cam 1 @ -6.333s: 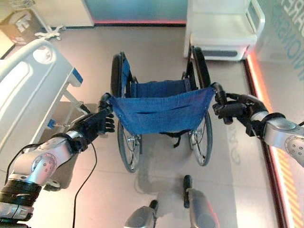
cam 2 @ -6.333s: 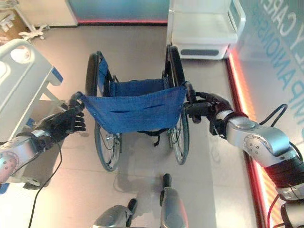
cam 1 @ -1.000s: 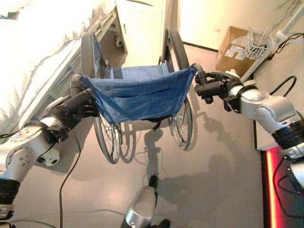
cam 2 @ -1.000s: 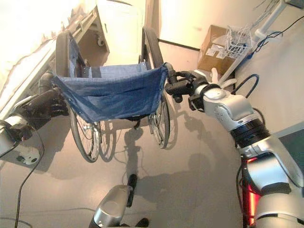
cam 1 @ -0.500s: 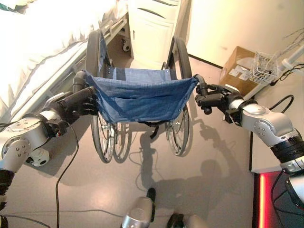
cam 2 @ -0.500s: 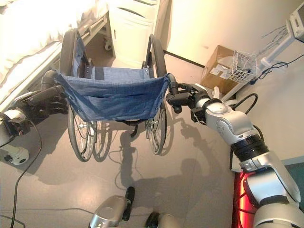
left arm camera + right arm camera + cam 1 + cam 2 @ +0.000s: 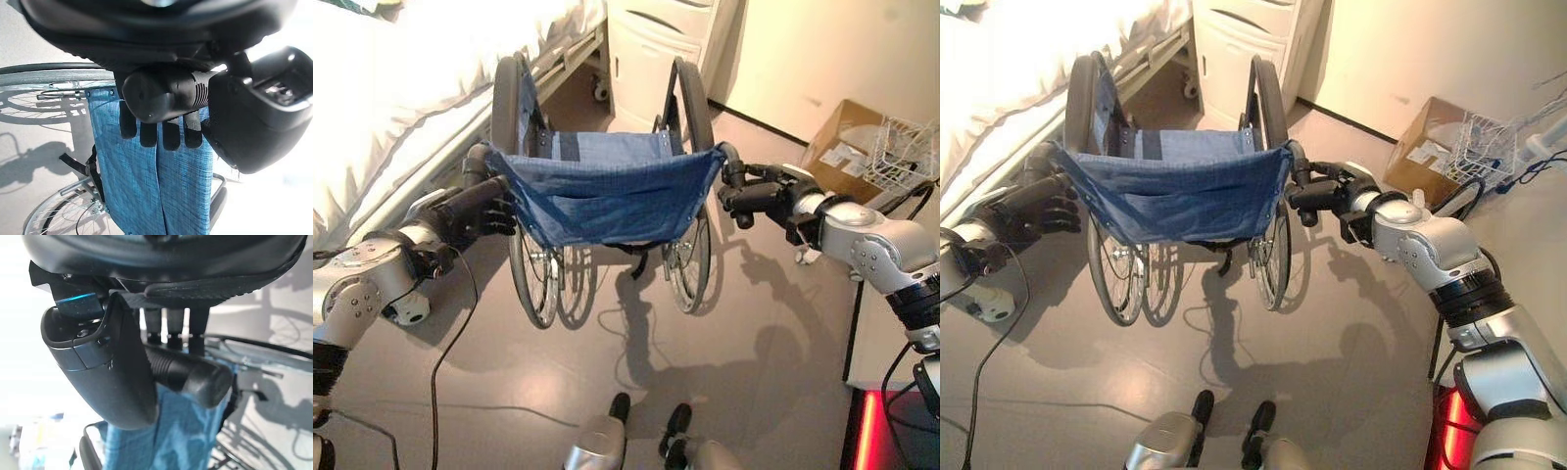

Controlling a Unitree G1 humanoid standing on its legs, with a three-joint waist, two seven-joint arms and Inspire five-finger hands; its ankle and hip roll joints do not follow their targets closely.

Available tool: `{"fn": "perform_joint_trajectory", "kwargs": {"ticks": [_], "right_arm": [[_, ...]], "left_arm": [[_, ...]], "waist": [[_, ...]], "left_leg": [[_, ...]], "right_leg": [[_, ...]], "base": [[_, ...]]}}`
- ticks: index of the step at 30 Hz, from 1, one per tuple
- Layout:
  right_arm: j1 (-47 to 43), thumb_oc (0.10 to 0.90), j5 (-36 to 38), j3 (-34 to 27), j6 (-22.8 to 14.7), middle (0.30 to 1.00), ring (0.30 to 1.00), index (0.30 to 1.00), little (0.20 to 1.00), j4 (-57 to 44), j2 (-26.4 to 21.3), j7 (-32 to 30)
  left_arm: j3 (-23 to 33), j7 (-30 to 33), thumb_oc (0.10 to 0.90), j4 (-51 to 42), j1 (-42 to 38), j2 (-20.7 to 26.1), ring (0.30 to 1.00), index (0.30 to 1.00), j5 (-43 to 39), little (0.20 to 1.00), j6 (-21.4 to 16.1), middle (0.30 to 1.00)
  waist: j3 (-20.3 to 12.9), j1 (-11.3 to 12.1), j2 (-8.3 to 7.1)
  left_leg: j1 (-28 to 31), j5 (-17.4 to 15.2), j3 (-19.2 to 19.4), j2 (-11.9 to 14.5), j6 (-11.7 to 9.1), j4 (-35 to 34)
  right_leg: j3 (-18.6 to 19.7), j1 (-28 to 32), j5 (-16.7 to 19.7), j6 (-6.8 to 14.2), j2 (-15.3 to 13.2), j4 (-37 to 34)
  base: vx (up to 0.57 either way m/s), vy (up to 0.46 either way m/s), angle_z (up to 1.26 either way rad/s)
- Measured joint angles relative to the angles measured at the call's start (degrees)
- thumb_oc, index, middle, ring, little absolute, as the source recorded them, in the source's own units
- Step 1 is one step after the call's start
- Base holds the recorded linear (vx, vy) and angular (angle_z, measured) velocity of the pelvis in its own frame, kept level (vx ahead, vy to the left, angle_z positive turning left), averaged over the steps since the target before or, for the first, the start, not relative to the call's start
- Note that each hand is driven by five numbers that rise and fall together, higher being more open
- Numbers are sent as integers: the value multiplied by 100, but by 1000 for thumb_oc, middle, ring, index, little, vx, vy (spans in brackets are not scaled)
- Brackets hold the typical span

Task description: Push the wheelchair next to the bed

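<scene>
A wheelchair (image 7: 607, 196) with a blue cloth back and seat and black wheels stands on the grey floor, facing away from me. The white bed (image 7: 401, 108) runs along its left side, close to the left wheel. My left hand (image 7: 475, 211) is shut on the left push handle (image 7: 161, 93); its fingers (image 7: 161, 134) curl round the black grip. My right hand (image 7: 759, 196) is shut on the right push handle (image 7: 188, 372), with the thumb (image 7: 107, 367) wrapped beside the grip.
A white cabinet (image 7: 661, 44) stands just beyond the wheelchair against the cream wall. A cardboard box (image 7: 847, 147) and a white wire basket (image 7: 901, 147) sit at the right. Open grey floor lies behind and to the right of the chair.
Since 6.3 s ago the chair has been turned and rolled from the open room to the bedside. In the last second it crept further along the bed toward the cabinet; both hands kept their hold.
</scene>
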Motion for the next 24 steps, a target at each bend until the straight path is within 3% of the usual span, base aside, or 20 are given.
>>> {"fn": "perform_joint_trajectory", "kwargs": {"ticks": [11, 12, 14, 15, 16, 17, 18, 19, 24], "right_arm": [[-101, 400, 35, 219, 3, 300, 300, 300, 300, -3, 10, -188], [-101, 400, 35, 219, 2, 300, 300, 300, 300, -3, 10, -198], [-101, 400, 35, 219, 2, 300, 300, 300, 300, -3, 25, -226], [-100, 400, 34, 219, 2, 300, 300, 300, 300, -2, 36, -238], [-100, 453, 34, 219, 2, 380, 380, 380, 380, -2, 46, -250], [-100, 642, 34, 219, 2, 662, 662, 662, 662, -2, 82, -297], [-100, 748, 34, 219, 2, 822, 822, 822, 822, -2, 111, -343], [-100, 800, 33, 219, 2, 900, 900, 900, 900, -2, 114, -355], [-83, 800, 34, 225, 4, 900, 900, 900, 900, -29, 113, -354]], "left_arm": [[0, 31, 400, 9, 67, -50, 300, 300, 80, 300, -45, 300], [0, 23, 441, 9, 67, -54, 361, 361, 110, 361, -56, 361], [0, 17, 599, 9, 67, -64, 599, 599, 136, 599, -73, 599], [0, 22, 778, 9, 66, -66, 867, 867, 137, 867, -75, 867], [0, 29, 800, 9, 67, -67, 900, 900, 137, 900, -75, 900], [0, 53, 800, 9, 66, -67, 900, 900, 140, 900, -75, 900], [0, 78, 800, 9, 66, -67, 900, 900, 144, 900, -75, 900], [0, 89, 800, 9, 66, -67, 900, 900, 144, 900, -75, 900], [0, 138, 800, 17, 70, -67, 900, 900, 148, 900, -75, 900]], "waist": [[5, 26, -22], [5, 24, -23], [6, 24, -30], [5, 24, -37], [3, 24, -42], [4, 23, -54], [5, 15, -60], [6, 15, -62], [5, -27, -67]], "left_leg": [[233, -52, -7, 2, -84, -2], [233, -52, -7, 0, -84, -3], [233, -52, -6, -6, -84, -4], [233, -52, -6, -10, -84, -5], [233, -52, -5, -14, -84, -5], [233, -52, -4, -17, -84, -6], [234, -52, -4, -15, -84, -6], [233, -52, -3, -13, -84, -6], [235, -52, 0, 6, -84, -8]], "right_leg": [[-76, 372, 4, -3, 62, -268], [-108, 376, 4, -3, 62, -274], [-125, 383, 5, -3, 59, -288], [-126, 389, 5, -3, 58, -305], [-124, 398, 8, 0, 57, -323], [-124, 409, 9, 2, 57, -349], [-124, 414, 9, 3, 59, -355], [-124, 414, 9, 2, 62, -357], [-114, 413, 35, -14, 75, -361]], "base": [[2, -6, 0], [0, 0, 0], [0, 0, 0], [0, 0, 0], [0, 0, 0], [0, 0, 0], [0, 0, 0], [0, 0, 0], [-6, -1, 0]]}}
